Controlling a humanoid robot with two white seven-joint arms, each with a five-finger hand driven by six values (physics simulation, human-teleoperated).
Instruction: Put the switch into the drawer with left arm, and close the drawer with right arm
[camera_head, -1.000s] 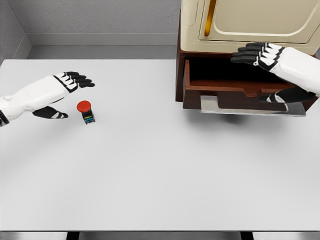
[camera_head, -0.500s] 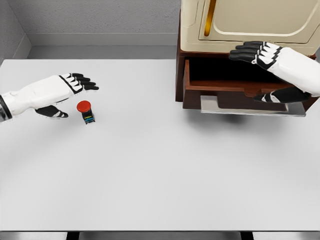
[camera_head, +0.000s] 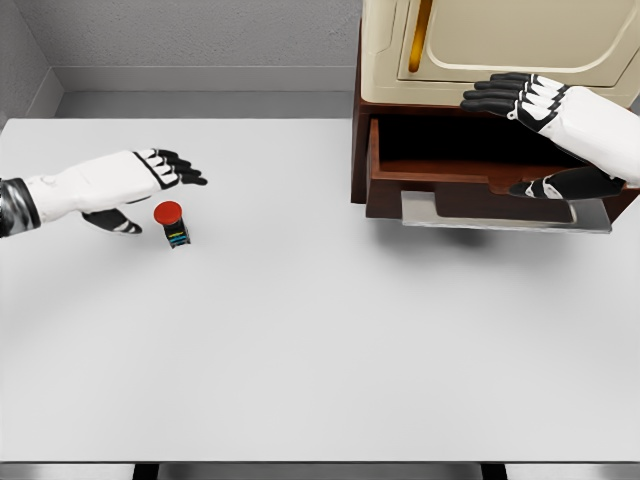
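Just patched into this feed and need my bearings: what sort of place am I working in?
Likely a simulated test bench, not a real room: a bare white table against plain grey walls, holding only a red-capped switch and a cream-and-brown cabinet whose drawer stands open.

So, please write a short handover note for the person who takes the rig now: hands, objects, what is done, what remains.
Left hand: open, fingers spread, beside and above the small red-capped switch, not holding it.
Right hand: open, at the open dark brown wooden drawer, holding nothing.
The switch stands on the white table, far left of the drawer.
Done: drawer is open.
Left: grasp the switch, place it in the drawer, close the drawer with the right hand.
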